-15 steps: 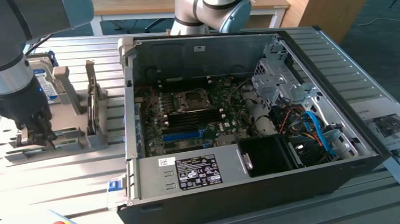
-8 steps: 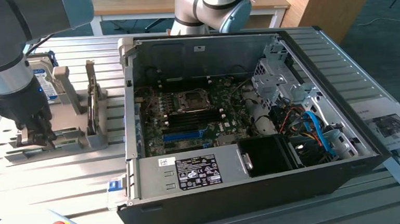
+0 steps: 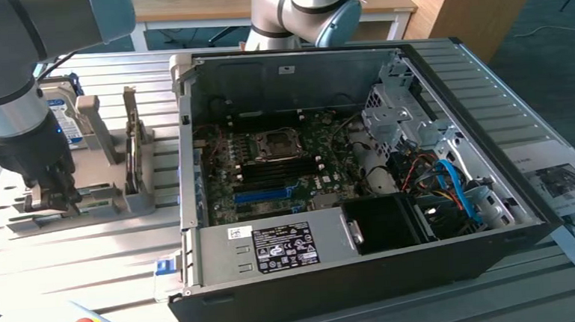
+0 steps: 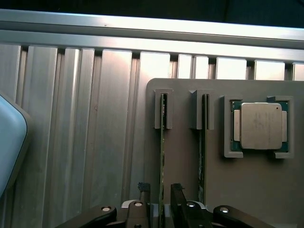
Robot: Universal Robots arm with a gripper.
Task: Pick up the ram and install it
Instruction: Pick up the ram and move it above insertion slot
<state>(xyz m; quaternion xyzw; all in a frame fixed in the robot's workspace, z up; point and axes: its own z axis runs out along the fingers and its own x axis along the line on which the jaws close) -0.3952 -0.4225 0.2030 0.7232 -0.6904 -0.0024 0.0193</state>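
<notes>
We judge this to be the pick-up step, with the grasp not yet made. In the wrist view the gripper (image 4: pixel 160 187) hangs over the ram (image 4: pixel 162 142), which stands on edge in a slotted holder of the grey fixture plate (image 4: pixel 183 156). One fingertip is on either side of the thin green board, and a sliver of gap shows on each side. The jaws are therefore parted and straddling it, not clamped. A second stick (image 4: pixel 202 147) stands in the neighbouring slot just beside the first, and the square silver processor (image 4: pixel 260 126) sits in its own recess beyond that. In the exterior view the arm works at about nine o'clock from the open computer case (image 3: pixel 307 302), well apart from the motherboard (image 3: pixel 267 166) inside it, whose blue slot (image 3: pixel 269 194) lies near the board's six o'clock edge. The ram has not been lifted and nothing has been installed. As we read it, the grasp calls for the fingers to stay centred on the board's edge and clear of the neighbouring stick, and to close squarely so the ram cannot tilt in its slot.
</notes>
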